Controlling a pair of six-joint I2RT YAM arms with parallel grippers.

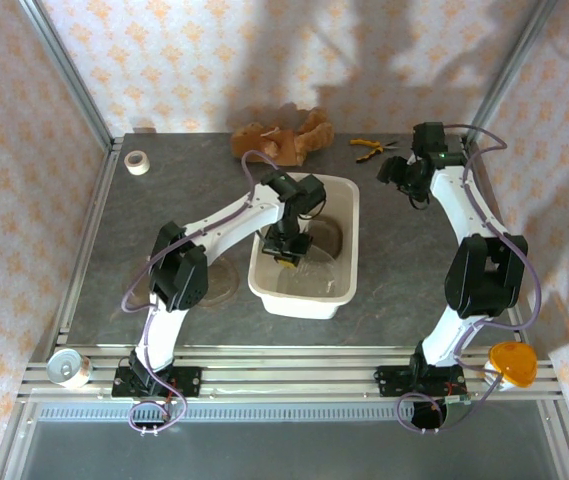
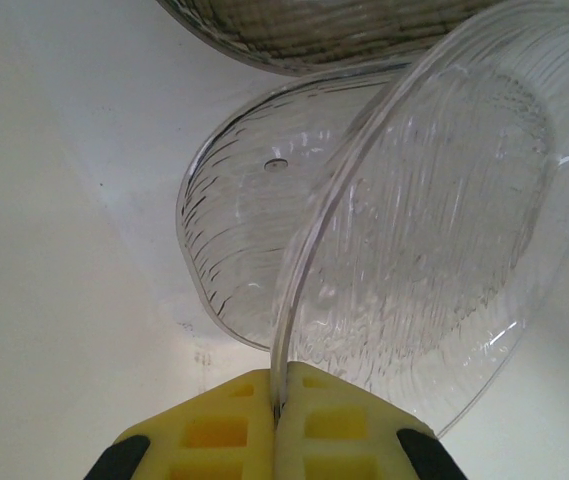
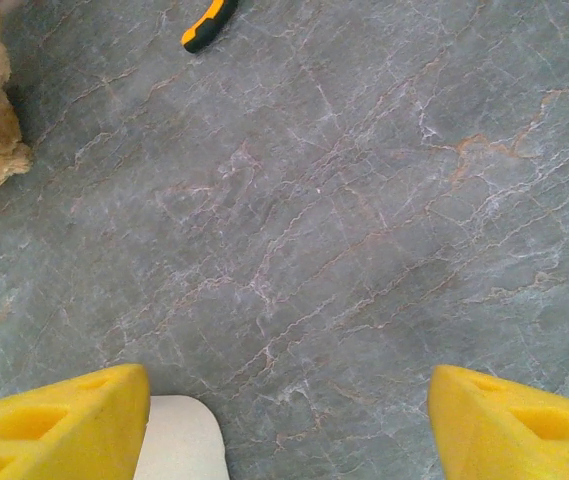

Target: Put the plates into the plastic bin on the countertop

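The left tool (image 2: 278, 400) holds a plate (image 2: 434, 230) tight by its edge, inside the bin (image 1: 299, 300), just above another plate (image 2: 239, 230). The right tool (image 3: 289, 400) is wide open, empty.

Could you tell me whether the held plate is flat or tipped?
Tipped: the plate hangs steeply tilted in the bin, its rim pinched by the left gripper.

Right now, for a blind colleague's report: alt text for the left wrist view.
The left gripper, shut, pinches the rim of a clear ribbed plate inside the white plastic bin; a second clear plate lies behind it.
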